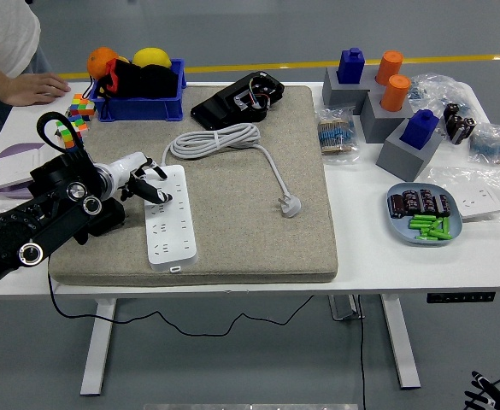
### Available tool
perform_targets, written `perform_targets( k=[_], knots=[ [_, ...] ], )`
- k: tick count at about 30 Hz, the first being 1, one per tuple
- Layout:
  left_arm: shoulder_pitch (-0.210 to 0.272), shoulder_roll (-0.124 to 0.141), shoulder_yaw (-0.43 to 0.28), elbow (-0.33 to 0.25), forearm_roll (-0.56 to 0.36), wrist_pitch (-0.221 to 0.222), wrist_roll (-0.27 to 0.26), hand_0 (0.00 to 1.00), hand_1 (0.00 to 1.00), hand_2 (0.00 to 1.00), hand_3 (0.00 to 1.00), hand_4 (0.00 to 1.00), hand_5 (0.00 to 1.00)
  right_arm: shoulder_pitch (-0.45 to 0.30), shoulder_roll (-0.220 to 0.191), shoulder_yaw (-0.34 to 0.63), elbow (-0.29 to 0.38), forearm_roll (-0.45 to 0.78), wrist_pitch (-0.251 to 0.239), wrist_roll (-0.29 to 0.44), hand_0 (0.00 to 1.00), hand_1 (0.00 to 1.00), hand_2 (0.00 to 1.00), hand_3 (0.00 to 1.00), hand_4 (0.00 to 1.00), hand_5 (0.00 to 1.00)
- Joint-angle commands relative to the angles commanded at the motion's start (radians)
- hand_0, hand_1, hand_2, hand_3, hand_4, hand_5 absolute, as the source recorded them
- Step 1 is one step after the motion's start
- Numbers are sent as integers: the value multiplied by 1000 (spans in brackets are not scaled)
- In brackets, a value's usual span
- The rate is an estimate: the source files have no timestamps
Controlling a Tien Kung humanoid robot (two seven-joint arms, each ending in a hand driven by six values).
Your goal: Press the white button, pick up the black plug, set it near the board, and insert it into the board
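Head view shows the left hand (143,181) over the upper left part of the white power strip (170,217), fingers curled and grasping nothing. The plug (291,205) lies on the beige mat (258,231), well apart to the right.

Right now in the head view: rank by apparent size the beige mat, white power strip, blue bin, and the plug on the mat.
1. Beige mat, by far the largest.
2. White power strip.
3. Blue bin, close to the strip in area, and farther from the camera, so this order is unsure.
4. Plug, smallest.
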Motion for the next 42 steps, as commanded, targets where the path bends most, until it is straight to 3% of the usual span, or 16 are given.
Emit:
perform_targets(
  k=[15, 25, 34, 42],
  knots=[
    [-34, -24, 45, 63, 4, 0, -1, 2, 66, 151, 730, 752, 197, 4, -1, -5, 0, 4, 1, 1, 725, 610, 556, 665, 738, 498],
    [-35, -20, 20, 54, 10, 2, -5, 2, 65, 151, 727, 751, 195, 4, 0, -4, 0, 3, 2, -1, 725, 609, 556, 664, 738, 498],
    [-49, -34, 55, 112, -8, 0, -4, 2, 64, 150, 724, 748, 191, 8, -1, -12, 0, 10, 1, 3, 726, 609, 556, 664, 738, 498],
    [-49, -30, 57, 112, -17, 2, -21, 2, 64, 151, 722, 748, 190, 5, -3, -14, 0, 5, 1, -2, 726, 609, 556, 664, 738, 498]
  ],
)
